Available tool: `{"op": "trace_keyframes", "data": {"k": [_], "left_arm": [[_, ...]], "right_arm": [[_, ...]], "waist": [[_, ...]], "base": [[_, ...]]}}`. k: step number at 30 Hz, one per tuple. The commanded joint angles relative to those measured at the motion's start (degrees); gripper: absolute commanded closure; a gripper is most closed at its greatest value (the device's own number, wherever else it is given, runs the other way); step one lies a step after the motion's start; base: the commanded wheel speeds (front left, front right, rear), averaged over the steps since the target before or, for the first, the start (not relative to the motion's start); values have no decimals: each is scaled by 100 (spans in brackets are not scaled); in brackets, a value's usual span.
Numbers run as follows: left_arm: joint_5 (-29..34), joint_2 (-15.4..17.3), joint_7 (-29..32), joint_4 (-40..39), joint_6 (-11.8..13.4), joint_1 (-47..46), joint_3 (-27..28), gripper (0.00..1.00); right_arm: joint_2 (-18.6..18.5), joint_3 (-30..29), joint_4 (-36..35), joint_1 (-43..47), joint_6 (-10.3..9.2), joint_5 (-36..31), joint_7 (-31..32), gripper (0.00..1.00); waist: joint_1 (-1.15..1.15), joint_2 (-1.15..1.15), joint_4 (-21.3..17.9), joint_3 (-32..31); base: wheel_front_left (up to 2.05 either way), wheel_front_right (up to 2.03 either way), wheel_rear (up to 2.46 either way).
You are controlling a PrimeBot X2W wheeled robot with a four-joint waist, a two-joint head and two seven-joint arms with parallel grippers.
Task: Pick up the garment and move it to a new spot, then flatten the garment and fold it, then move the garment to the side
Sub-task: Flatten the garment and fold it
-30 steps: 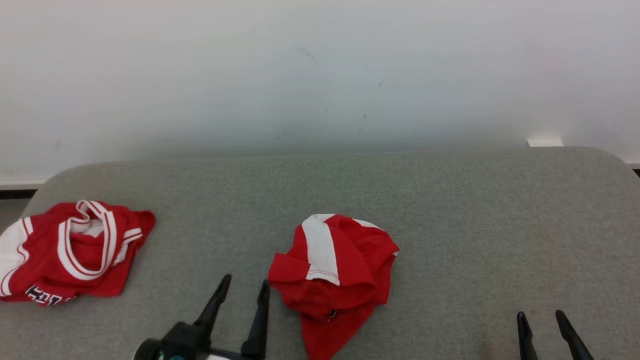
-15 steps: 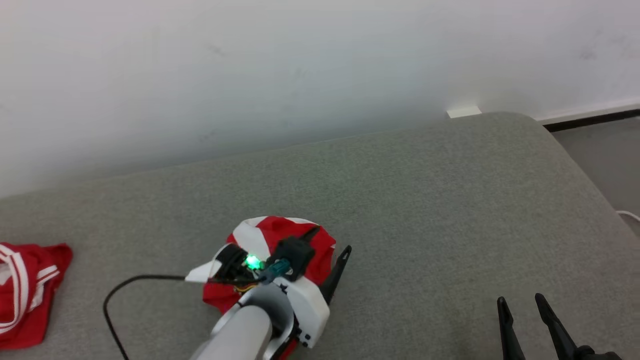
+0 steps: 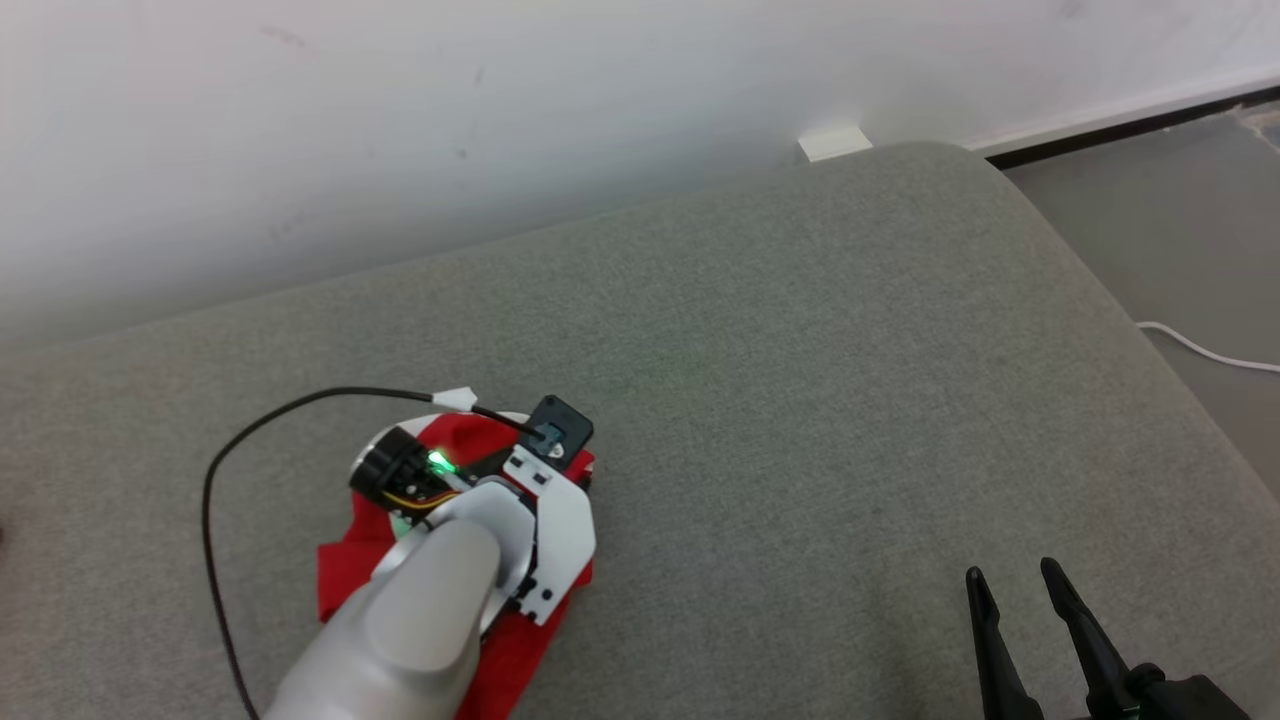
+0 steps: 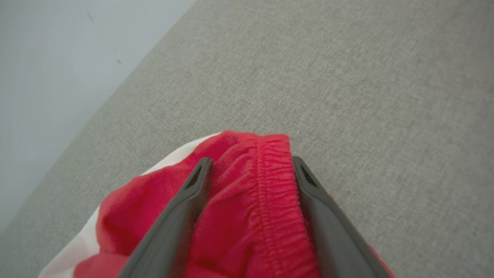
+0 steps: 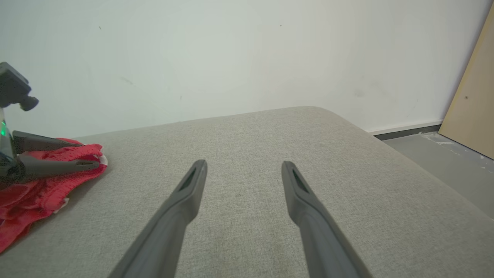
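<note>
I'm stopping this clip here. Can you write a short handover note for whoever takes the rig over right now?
Left gripper: jaws open, lowered astride the elastic band of the red garment. Cloth sits between them but is not clamped.
Right gripper: jaws open and empty, over a bare part of the grey cushion, off to the right.
Garment: a crumpled heap lying on the cushion, under the left arm.
Done: the left arm's approach only; nothing has been lifted.
Left: close on the cloth, lift it, carry it to a new spot, flatten it, fold it, then move it to the side.
</note>
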Motion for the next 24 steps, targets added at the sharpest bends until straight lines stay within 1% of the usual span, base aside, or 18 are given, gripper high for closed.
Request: {"op": "trace_keyframes", "data": {"k": [1,2,3,4,6,7,11,12,15,18,19,20,21,24], "left_arm": [[36,57,52,151,9,-78,-19,0],[36,64,100,277,-7,-124,-29,41],[19,70,142,388,-19,-177,-30,93],[-19,71,142,480,-28,-221,-15,100],[-76,67,111,549,-29,-255,24,100],[-170,32,24,618,-67,-343,49,100],[-482,-65,-479,468,-63,-564,236,100],[-482,-65,-479,468,-63,-564,236,100],[-828,-86,-831,223,-82,-715,358,100],[-1428,-99,-1146,-284,-107,-785,300,100],[-1869,-99,-1333,-722,6,-875,166,100],[-1869,-99,-1333,-722,6,-875,166,100],[-2086,-97,-1409,-907,73,-900,91,100],[-2731,-99,-1753,-1524,368,-1028,-160,100]], "right_arm": [[-1,16,-14,-75,-16,83,5,0],[-2,38,-15,-85,-16,89,5,0],[-1,57,-13,-87,-16,112,5,0],[-2,76,-4,-84,-16,126,5,0],[-1,84,6,-84,-16,124,5,0],[-1,84,17,-86,-16,137,5,0],[-2,52,66,-29,-16,140,5,0],[-2,52,66,-29,-16,140,5,0],[-2,74,95,16,-16,92,5,0],[-3,126,134,37,-16,46,5,0],[-14,135,157,65,-16,44,5,0],[-14,135,157,65,-16,44,5,0],[-29,141,166,83,-16,39,5,0],[-78,167,194,171,-16,27,5,0]], "waist": [[0,0,-58,77],[0,0,-72,94],[0,0,-87,111],[0,0,-99,121],[0,0,-108,125],[0,0,-102,131],[0,0,-67,36],[0,0,-67,36],[0,0,-31,-93],[0,0,-36,-259],[0,0,-33,-358],[0,0,-33,-358],[0,0,-31,-419],[0,0,-23,-579]], "base": [[0,0,0],[0,0,0],[0,0,0],[0,0,0],[0,0,0],[0,0,0],[0,0,0],[0,0,0],[0,0,0],[0,0,0],[0,0,0],[0,0,0],[0,0,0],[0,0,0]]}}
